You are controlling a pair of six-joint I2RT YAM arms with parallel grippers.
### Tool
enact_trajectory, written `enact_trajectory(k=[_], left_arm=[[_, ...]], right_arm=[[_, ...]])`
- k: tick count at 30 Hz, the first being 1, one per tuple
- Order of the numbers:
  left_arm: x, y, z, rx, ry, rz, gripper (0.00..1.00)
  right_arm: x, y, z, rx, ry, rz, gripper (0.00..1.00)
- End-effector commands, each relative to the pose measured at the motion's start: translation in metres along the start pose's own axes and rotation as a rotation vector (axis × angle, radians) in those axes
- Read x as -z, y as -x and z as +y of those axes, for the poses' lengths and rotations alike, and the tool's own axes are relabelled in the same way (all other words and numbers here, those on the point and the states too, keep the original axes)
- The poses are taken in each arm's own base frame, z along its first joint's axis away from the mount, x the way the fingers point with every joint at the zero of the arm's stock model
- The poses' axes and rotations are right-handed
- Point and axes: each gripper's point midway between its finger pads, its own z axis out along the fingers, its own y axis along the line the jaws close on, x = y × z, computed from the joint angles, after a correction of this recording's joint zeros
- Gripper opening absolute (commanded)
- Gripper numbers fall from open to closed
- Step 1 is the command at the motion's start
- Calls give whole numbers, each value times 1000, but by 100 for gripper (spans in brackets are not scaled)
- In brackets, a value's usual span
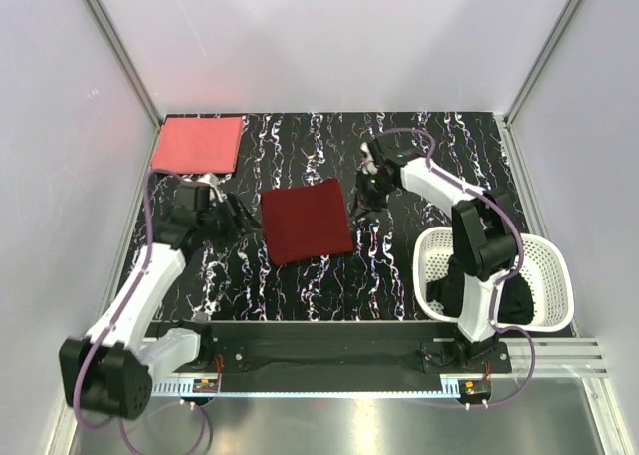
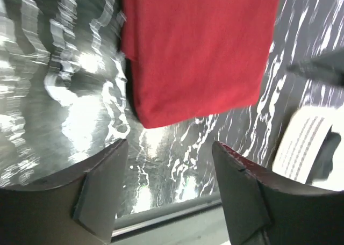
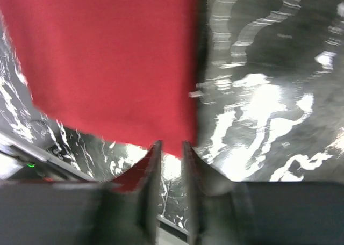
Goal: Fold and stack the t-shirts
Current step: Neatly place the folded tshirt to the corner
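1. Booth with plain white walls [image 1: 329, 36]. The table [image 1: 300, 287] is black with white marbled veins. Both arms are mounted at its near edge.
2. Far left corner: coral pink t-shirt [image 1: 197, 144], folded into a flat rectangle and lying alone.
3. Left arm [image 1: 150, 275] reaches forward. Its jaws sit just beside the left edge of the maroon shirt, low over the table. In the left wrist view they stand wide apart with only bare table between them. They hold nothing.
4. Centre of table: dark maroon t-shirt [image 1: 307, 220], folded to a near square, flat, turned slightly askew to the table edge. It lies well apart from the pink one.
5. Right arm [image 1: 439, 186] bends in towards the centre. Its jaws are at the maroon shirt's right edge. In the right wrist view they are parted by only a narrow slit, with table showing through it. A corner of the shirt [image 3: 107, 62] lies at the mouth of the slit, not pinched.
6. Right, near side: white lattice basket [image 1: 551, 265] beside the right arm's base. The black t-shirt [image 1: 516, 300] lies bunched inside it.
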Motion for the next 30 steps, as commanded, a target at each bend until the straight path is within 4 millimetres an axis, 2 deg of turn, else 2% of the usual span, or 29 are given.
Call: enact_trajectory(k=[1, 2, 3, 4, 5, 6, 8, 9, 10, 12, 13, 15, 16, 17, 20, 21, 22, 23, 24, 25, 26, 27, 29, 30], left_arm=[[38, 11, 34, 57, 229, -103, 72], [45, 13, 37, 80, 250, -119, 72], [57, 21, 46, 115, 312, -189, 73], [67, 20, 52, 135, 353, -195, 73], [75, 22, 54, 161, 371, -219, 73], [85, 27, 59, 171, 399, -266, 74], [100, 26, 62, 199, 427, -296, 75], [105, 27, 64, 204, 441, -313, 75], [111, 25, 66, 214, 445, -326, 76], [120, 23, 69, 239, 467, -344, 77], [124, 22, 70, 248, 466, -357, 78], [129, 18, 72, 267, 472, -362, 81], [130, 17, 72, 273, 469, -362, 82], [132, 15, 71, 274, 458, -364, 82], [136, 9, 66, 262, 431, -341, 82], [136, 6, 63, 253, 410, -323, 82], [140, 7, 58, 242, 387, -329, 82], [143, 7, 55, 224, 373, -327, 82], [146, 8, 49, 216, 336, -337, 82], [149, 9, 46, 209, 320, -345, 82], [152, 9, 44, 201, 307, -352, 82], [154, 8, 42, 198, 288, -362, 82], [153, 6, 42, 196, 278, -357, 82], [152, 3, 42, 199, 274, -350, 82]], right_arm=[[31, -5, 40, 244, -146, -68, 32], [31, -4, 43, 270, -182, -83, 36], [28, -15, 57, 314, -195, -67, 39], [24, -11, 67, 342, -203, -77, 42], [21, -12, 72, 370, -231, -87, 51], [16, -23, 84, 407, -235, -66, 54], [7, -20, 101, 435, -251, -86, 58], [3, -21, 108, 444, -255, -91, 64], [-4, -25, 126, 466, -242, -105, 66], [-13, -27, 142, 492, -245, -131, 71], [-22, -33, 155, 516, -235, -131, 72], [-29, -38, 168, 538, -228, -126, 74], [-43, -46, 165, 552, -244, -91, 74], [-48, -58, 170, 588, -248, -72, 74], [-55, -87, 171, 761, -283, -57, 74], [-58, -86, 178, 813, -272, -100, 75], [-55, -92, 167, 894, -299, -95, 77], [-51, -90, 164, 937, -321, -129, 79], [-52, -86, 174, 968, -287, -195, 79], [-44, -91, 160, 1009, -301, -203, 83], [-39, -89, 158, 1040, -308, -230, 87], [-37, -88, 166, 1059, -281, -276, 92], [-25, -93, 160, 1115, -271, -307, 100], [-24, -91, 169, 1134, -235, -348, 100]])
